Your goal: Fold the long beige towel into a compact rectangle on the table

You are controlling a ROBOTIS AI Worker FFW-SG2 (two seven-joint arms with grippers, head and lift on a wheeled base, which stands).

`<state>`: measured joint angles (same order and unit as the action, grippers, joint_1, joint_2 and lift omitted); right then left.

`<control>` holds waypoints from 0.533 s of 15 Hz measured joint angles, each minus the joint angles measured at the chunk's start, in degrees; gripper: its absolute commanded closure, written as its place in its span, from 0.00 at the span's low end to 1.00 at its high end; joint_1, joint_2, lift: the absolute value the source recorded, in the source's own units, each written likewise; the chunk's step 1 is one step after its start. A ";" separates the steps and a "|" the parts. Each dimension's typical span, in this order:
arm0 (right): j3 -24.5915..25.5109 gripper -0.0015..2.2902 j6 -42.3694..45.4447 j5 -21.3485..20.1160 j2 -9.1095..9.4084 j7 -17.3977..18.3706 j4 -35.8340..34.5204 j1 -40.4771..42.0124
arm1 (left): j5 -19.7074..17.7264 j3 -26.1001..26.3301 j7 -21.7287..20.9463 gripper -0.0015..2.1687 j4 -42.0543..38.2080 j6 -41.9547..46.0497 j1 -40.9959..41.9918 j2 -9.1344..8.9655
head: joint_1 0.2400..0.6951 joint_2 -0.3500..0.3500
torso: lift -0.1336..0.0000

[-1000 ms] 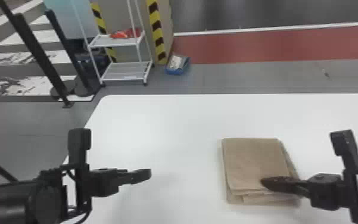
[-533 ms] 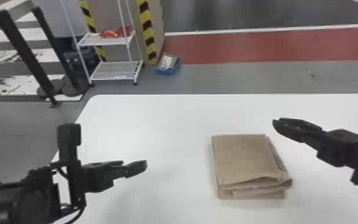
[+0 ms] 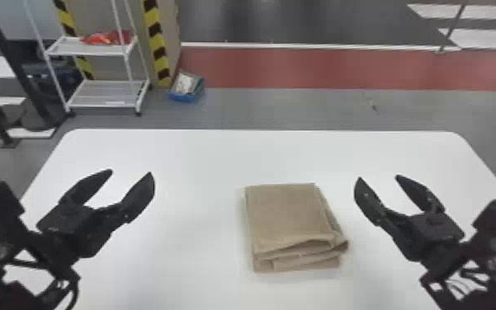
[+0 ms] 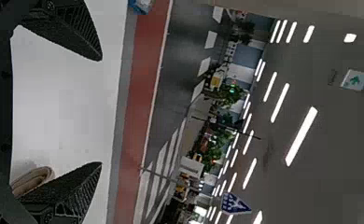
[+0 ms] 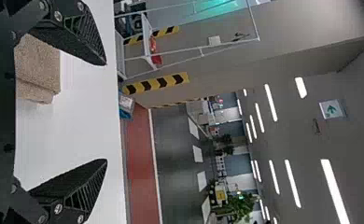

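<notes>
The beige towel (image 3: pixel 286 218) lies folded into a thick, nearly rectangular stack on the white table, its layered edges facing the robot. To its left my left gripper (image 3: pixel 131 171) stands open above the table. On the other side, my right gripper (image 3: pixel 379 177) is also open, apart from the towel. In the left wrist view, the left gripper (image 4: pixel 101 111) has nothing between its fingers, and a rounded fold of the towel (image 4: pixel 33 179) shows beside one finger. The right wrist view has the right gripper (image 5: pixel 107 112) with widely parted fingers and the towel (image 5: pixel 38 67) partly behind one of them.
The white table (image 3: pixel 201 156) extends around the towel, with its far edge and rounded corners in view. Beyond it on the floor are a white shelf rack (image 3: pixel 102 94), a blue box (image 3: pixel 187 86) and dark posts at the left.
The right gripper has lifted off the towel and moved away to the right. Both grippers now show spread fingers and point forward; the head view has shifted. The towel keeps its folded shape.
</notes>
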<state>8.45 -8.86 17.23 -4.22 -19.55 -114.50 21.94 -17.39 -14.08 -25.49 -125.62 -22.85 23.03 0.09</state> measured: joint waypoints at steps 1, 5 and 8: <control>-0.29 0.02 1.66 -0.07 0.80 0.51 -0.30 1.36 | 1.24 0.91 1.66 0.04 1.36 5.99 1.36 0.00 | 1.00 0.51 | 0.07; -2.06 0.03 -0.04 -1.73 1.07 4.02 -2.68 3.15 | 7.87 3.72 8.30 0.04 4.47 17.45 4.81 0.00 | 1.00 0.55 | 0.07; -4.61 0.03 -2.33 -4.12 1.00 5.51 -4.40 3.36 | 11.71 4.79 8.49 0.04 4.36 19.23 6.02 0.00 | 1.00 0.57 | 0.07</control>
<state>3.84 -11.19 13.11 -3.22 -14.05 -118.90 25.30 -5.68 -9.29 -17.00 -121.26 -3.62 29.05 0.09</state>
